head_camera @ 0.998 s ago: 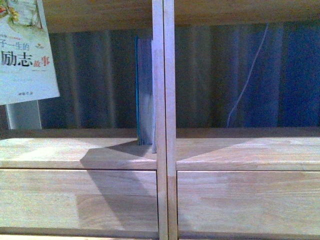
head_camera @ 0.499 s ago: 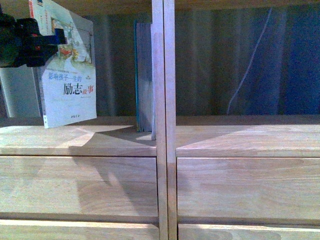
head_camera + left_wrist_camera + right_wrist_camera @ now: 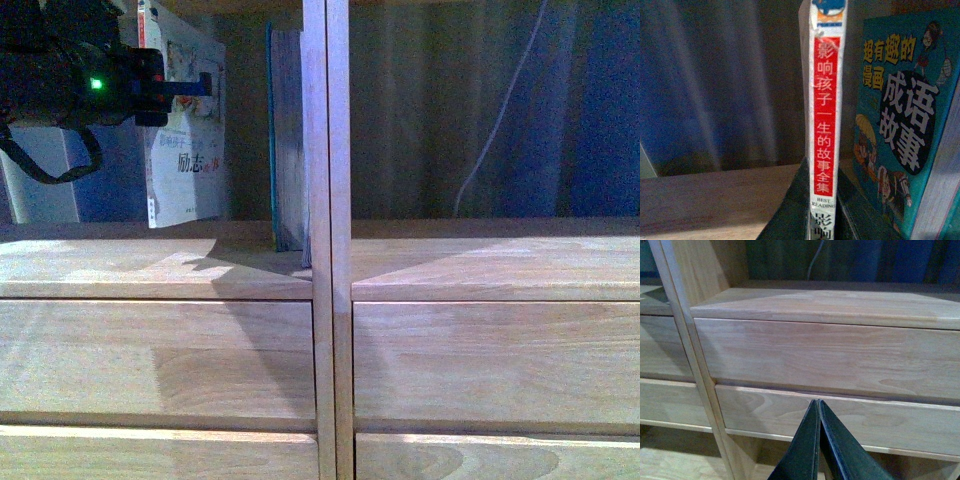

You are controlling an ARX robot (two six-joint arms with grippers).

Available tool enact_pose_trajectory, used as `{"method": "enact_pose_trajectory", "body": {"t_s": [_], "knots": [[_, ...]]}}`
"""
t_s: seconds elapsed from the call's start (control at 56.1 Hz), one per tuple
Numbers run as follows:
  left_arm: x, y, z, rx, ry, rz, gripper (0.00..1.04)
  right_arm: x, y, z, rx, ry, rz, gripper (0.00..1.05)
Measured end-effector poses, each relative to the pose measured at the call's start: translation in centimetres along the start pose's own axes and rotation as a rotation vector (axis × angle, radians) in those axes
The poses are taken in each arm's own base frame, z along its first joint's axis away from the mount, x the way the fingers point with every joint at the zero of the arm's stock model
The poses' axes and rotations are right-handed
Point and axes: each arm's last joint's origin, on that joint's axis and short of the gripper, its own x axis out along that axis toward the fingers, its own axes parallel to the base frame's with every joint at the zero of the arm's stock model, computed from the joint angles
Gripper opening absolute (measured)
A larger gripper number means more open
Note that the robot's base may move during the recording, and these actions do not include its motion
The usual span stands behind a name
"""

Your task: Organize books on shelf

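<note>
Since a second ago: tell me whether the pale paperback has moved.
Yes. The pale paperback has shifted right, toward the double central upright and the teal book beside it, and deeper into the shelf.

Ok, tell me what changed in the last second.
The left gripper, holding the paperback, carried it rightward and deeper into the shelf, toward the teal book. Nothing was let go. The teal book stayed standing against the central upright.
</note>
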Motion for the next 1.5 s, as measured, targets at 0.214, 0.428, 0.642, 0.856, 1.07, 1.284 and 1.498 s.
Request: {"method": "enact_pose_trajectory", "body": {"t_s": [0.214,0.428,0.642,0.856,1.07,1.284,1.498], "knots": [[2.0,-1.1,-0.9,0.003,0.032,0.001,0.07,-0.8,0.0,-0.1,0.000,-0.010,-0.001,0.03],[3.0,-2.6,-1.4,0.002,0.038,-0.005,0.07,-0.8,0.0,-0.1,0.000,-0.008,-0.001,0.03],[3.8,-4.5,-2.2,0.016,0.046,-0.030,0.07,-0.8,0.0,-0.1,0.000,-0.008,-0.001,0.03],[3.8,-5.5,-2.4,0.038,0.042,-0.049,0.07,-0.8,0.0,-0.1,0.000,-0.008,-0.001,0.03],[3.4,-5.8,-3.6,0.063,0.060,-0.068,0.40,-0.8,0.0,-0.1,0.000,-0.008,-0.001,0.03],[2.9,-5.9,-4.1,0.068,0.076,-0.077,0.70,-0.8,0.0,-0.1,0.000,-0.008,-0.001,0.03],[2.3,-5.8,-3.9,0.062,0.084,-0.082,0.99,-0.8,0.0,-0.1,0.000,-0.008,0.000,0.03]]}}
